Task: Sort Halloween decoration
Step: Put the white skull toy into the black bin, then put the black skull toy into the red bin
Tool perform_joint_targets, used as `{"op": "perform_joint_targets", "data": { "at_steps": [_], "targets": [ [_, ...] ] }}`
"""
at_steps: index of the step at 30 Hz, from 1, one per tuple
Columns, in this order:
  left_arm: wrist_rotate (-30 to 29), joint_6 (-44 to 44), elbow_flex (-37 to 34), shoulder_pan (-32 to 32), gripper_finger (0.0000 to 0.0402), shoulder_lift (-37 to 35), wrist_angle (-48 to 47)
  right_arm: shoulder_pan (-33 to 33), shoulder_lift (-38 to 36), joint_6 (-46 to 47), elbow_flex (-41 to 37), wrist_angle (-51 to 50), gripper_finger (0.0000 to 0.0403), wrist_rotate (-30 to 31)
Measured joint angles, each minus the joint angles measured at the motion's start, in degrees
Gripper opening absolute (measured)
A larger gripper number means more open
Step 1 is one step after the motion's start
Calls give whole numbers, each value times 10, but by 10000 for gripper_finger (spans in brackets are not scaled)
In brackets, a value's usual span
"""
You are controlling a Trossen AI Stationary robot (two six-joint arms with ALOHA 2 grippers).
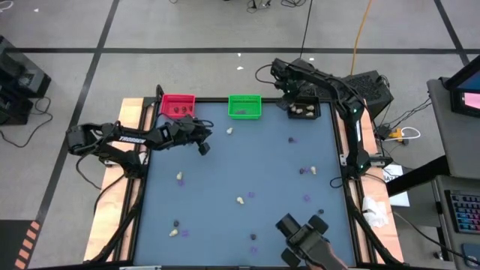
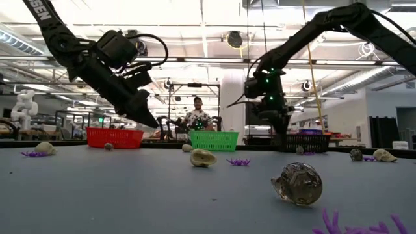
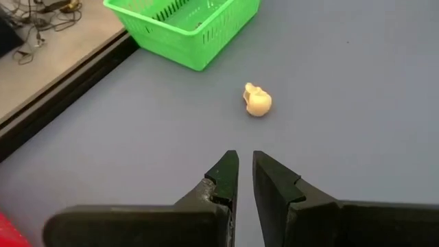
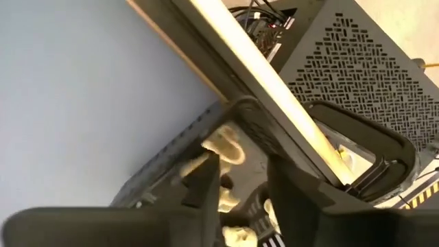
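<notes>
Small trinkets lie scattered on the blue table: cream lumps such as one point(image 1: 229, 130) by the green bin, also in the left wrist view point(image 3: 258, 101), dark lumps point(image 1: 303, 171) and flat purple bits point(image 1: 292, 139). My left gripper point(image 1: 203, 148) point(image 3: 245, 161) hovers above the table short of that cream lump. It is open by only a narrow gap, with nothing in it. My right gripper point(image 1: 288, 101) point(image 4: 243, 171) is open over the black bin point(image 1: 304, 109), which holds cream lumps point(image 4: 223, 147).
A red bin point(image 1: 178, 105), a green bin point(image 1: 244, 106) and the black bin stand in a row along the far edge. A dark jointed device reaches in over the near edge. Wooden rails point(image 1: 131, 187) border the table. A person point(image 2: 196, 117) stands in the room beyond the table.
</notes>
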Motion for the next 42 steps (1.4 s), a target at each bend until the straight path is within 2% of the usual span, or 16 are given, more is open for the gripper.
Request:
{"op": "perform_joint_targets", "data": {
  "at_steps": [5, 8, 10, 16, 24, 31, 37, 42],
  "targets": [
    [2, -2, 0, -4, 40, 0, 0, 9, -18, -9, 0, -4, 141, 2],
    [2, -2, 0, -10, 40, 0, 1, 15, -53, -8, 0, 6, 121, 1],
    [2, -2, 0, -14, 40, 0, 1, 17, -88, -4, -23, 51, 97, -9],
    [2, -2, 0, -24, 40, 0, 3, 34, -226, -9, -222, 275, 11, -47],
    [5, -2, 15, -30, 40, 0, 6, 92, -406, 24, -511, 560, 7, -48],
    [6, -16, 39, -66, 40, 3, 4, 165, -520, 105, -724, 779, 1, -77],
    [23, -31, 74, -117, 40, 29, -1, 223, -577, 107, -823, 909, 1, -77],
    [23, -28, 123, -159, 40, 76, 0, 239, -609, 66, -839, 962, 1, -76]
  ]
}}
